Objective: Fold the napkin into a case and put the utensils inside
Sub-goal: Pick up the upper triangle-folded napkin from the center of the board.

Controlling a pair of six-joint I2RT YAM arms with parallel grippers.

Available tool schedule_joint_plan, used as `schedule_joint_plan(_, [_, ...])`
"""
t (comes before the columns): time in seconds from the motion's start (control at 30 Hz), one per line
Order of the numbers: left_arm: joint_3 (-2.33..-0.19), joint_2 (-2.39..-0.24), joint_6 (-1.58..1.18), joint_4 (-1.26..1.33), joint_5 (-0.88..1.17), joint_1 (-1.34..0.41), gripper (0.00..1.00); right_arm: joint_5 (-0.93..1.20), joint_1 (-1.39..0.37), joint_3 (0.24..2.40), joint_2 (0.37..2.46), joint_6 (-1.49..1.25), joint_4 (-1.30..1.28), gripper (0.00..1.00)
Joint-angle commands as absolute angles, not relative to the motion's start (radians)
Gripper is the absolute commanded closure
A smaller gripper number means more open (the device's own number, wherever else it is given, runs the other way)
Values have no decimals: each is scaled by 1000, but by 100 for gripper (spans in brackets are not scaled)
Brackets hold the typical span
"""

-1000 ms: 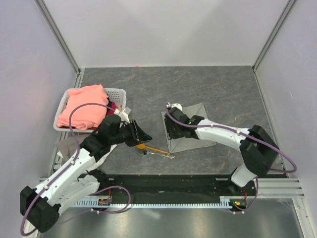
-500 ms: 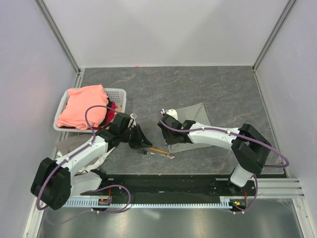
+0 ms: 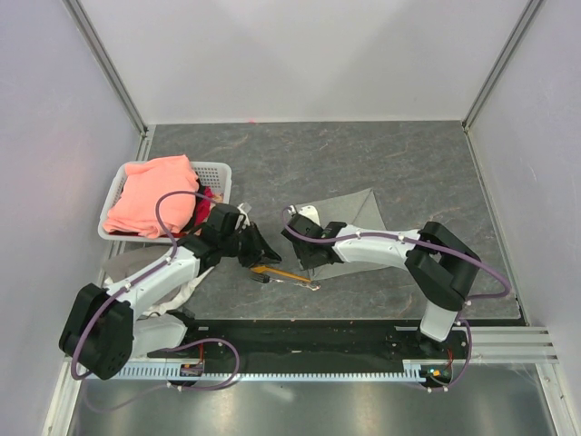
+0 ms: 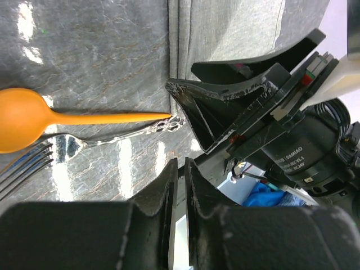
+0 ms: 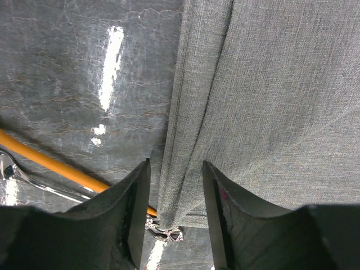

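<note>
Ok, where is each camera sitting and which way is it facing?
Top external: fixed above and behind the arm bases, looking down at the table; the left arm and right arm show whole.
Left wrist: on the left arm, looking past its left hand at the spoon and fork; the right hand shows too.
Right wrist: on the right arm, looking down between its fingers at the napkin edge.
Shared: both wrist views catch the spoon handle, fork end and napkin edge.
</note>
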State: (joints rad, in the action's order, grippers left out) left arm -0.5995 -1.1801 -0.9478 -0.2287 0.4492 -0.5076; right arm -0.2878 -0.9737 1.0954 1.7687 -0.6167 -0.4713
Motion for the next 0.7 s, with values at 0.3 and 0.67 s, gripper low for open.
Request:
schedule_joint_plan(0.3, [-659, -1232, -1011, -190, 457, -425, 74, -469, -1057, 1164, 1864, -661, -514, 64])
schedule_joint_plan(0.67, [-758, -1478, -1057, -20, 506, -420, 52, -500, -1034, 1079, 1769, -506, -437, 100])
